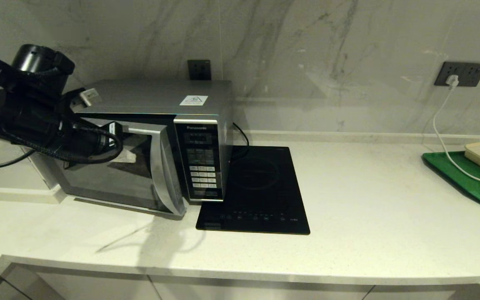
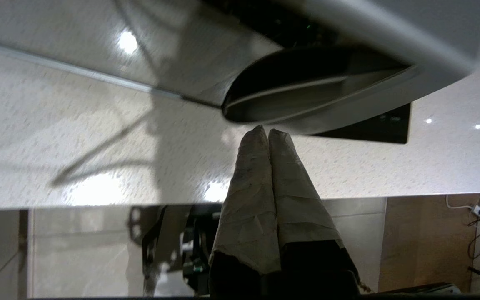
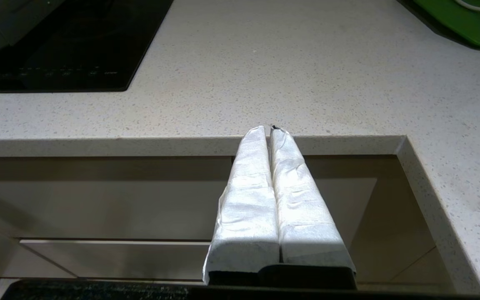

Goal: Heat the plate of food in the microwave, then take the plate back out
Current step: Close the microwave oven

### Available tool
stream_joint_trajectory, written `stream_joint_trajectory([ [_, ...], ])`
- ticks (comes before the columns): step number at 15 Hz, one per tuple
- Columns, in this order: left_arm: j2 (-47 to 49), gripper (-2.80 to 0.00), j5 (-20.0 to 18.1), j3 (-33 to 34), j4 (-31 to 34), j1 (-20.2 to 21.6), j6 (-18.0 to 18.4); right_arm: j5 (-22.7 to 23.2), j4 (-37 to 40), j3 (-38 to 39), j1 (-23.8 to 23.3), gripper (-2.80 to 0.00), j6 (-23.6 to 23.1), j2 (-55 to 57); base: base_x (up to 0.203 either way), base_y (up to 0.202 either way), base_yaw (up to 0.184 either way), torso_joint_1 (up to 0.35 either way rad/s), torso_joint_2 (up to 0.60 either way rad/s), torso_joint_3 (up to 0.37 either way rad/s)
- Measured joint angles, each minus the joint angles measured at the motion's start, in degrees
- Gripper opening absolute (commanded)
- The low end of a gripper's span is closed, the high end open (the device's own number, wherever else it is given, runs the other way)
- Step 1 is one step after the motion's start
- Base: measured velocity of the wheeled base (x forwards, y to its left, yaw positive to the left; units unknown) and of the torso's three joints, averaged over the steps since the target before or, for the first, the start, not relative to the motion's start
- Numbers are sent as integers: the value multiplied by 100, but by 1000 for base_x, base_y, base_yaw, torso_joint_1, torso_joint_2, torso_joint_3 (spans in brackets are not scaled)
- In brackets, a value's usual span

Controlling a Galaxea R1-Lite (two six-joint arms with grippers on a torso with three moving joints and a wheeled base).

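With left pincer pressed shut, empty, just beside microwave door handle, and right pincer shut, idle off the table edge: plate not visible, probably inside; risk slipping off curved handle, shoving microwave instead.

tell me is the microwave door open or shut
Slightly open: on the microwave, the door's handle edge stands out from the button panel, with the shut left gripper beside it.
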Motion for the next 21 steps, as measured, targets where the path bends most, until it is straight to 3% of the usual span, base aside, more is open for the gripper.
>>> stream_joint_trajectory([
  [7,208,-280,84,23,-942,-340,71,1,0,0,0,-280,0,-1,0,0,0,0,0,0],
  [12,736,-280,716,22,-2015,-351,118,0,0,0,0,-280,0,-2,0,0,0,0,0,0],
  [17,923,-280,730,33,-2383,-356,267,-2,2,0,2,-280,-3,-2,0,0,0,0,0,0],
  [21,539,-280,715,349,-2183,-367,296,0,1,0,0,-280,-2,-1,0,0,0,0,0,0],
])
